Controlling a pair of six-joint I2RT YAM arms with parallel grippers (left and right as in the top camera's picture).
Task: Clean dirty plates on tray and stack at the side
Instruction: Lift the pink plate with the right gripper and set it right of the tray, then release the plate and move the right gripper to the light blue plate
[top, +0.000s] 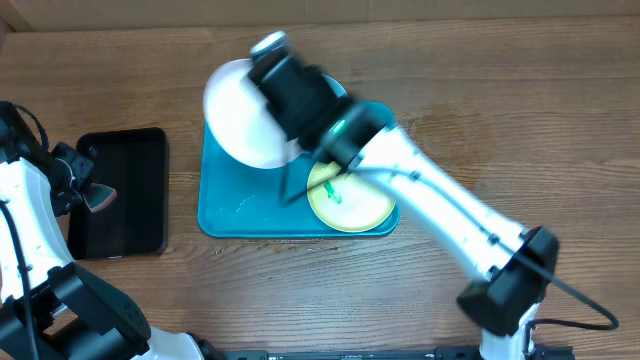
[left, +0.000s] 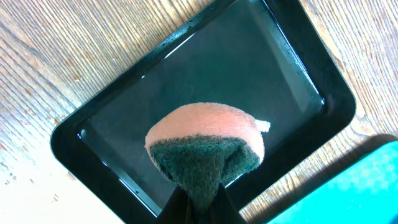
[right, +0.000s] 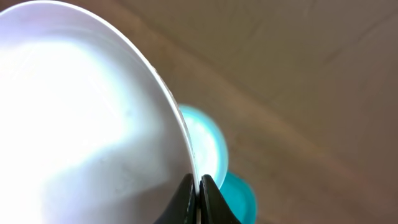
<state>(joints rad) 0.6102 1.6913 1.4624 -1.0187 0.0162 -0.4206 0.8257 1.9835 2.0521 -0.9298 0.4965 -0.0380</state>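
Right fingers (right: 185, 202) pinching white plate (right: 81, 124) rim, left fingers (left: 177, 211) clamping sponge (left: 205, 140), cyan plate (right: 204, 140) mostly hidden.

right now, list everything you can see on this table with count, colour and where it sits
white plate: 1, white, held by its rim over the teal tray's upper-left corner
yellow-green plate: 1, yellow-green with a green smear, flat on the teal tray's lower right
pale cyan plate: 1, pale cyan, mostly hidden behind the white plate
teal tray: 1, teal-blue, table centre
black tray: 1, glossy black, left of the teal tray
sponge: 1, pink with a dark green scrub face, over the black tray
table: 1, brown wood
left arm: 1, white and black, left edge
right arm: 1, white and black, from lower right
left fingers: shut on the sponge
right fingers: shut on the white plate's rim
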